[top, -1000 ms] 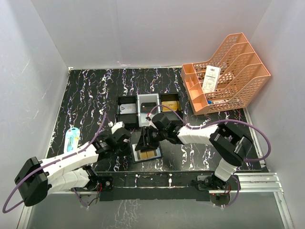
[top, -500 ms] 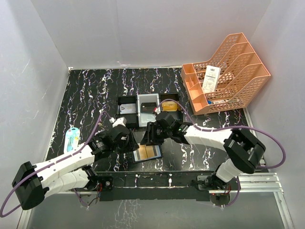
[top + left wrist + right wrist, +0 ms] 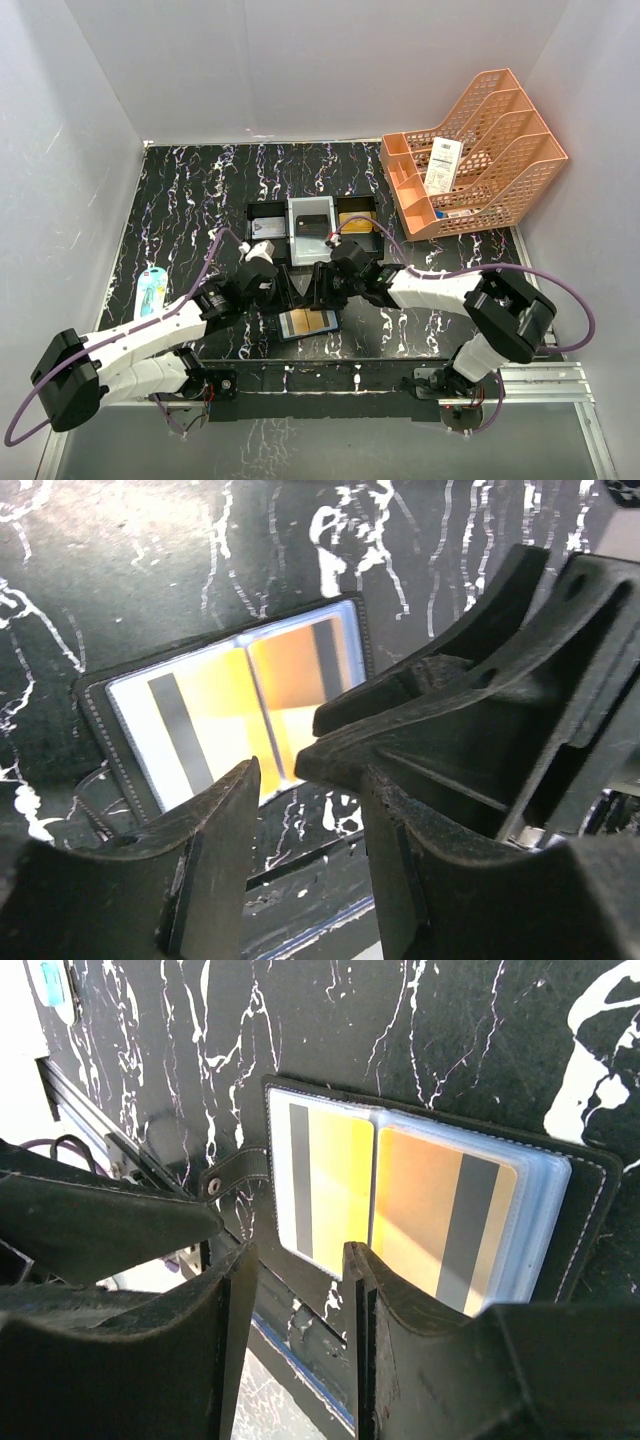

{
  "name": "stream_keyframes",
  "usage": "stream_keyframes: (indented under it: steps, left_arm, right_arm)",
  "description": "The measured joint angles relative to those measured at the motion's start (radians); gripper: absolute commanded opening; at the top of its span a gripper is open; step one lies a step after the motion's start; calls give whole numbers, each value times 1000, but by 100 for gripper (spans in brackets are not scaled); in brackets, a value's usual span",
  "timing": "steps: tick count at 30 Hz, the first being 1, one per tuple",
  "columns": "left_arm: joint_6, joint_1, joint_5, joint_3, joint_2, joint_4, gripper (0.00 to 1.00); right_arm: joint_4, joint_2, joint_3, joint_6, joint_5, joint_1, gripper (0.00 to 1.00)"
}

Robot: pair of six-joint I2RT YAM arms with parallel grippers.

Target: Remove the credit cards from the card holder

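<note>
I see card holder [image 3: 307, 323] open flat, gold credit cards [image 3: 340, 1180] sleeved inside | left gripper [image 3: 298, 770] and right gripper [image 3: 298, 1260] at its far edge | both jaws apart, empty

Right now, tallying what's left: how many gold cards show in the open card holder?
2. One gold card lies in one panel of the card holder, a second gold card in the panel beside it. More may hide behind them.
</note>
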Motion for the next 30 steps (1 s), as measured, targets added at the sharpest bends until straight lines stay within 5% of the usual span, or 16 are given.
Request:
stream_keyframes:
  steps: [16, 30]
  left_arm:
    - [-61, 0, -45, -164, 89, 98, 18]
    - [-78, 0, -62, -173, 76, 86, 15]
  right_arm:
    - [91, 129, -3, 6, -48, -2, 31]
    - [155, 121, -51, 43, -31, -1, 28]
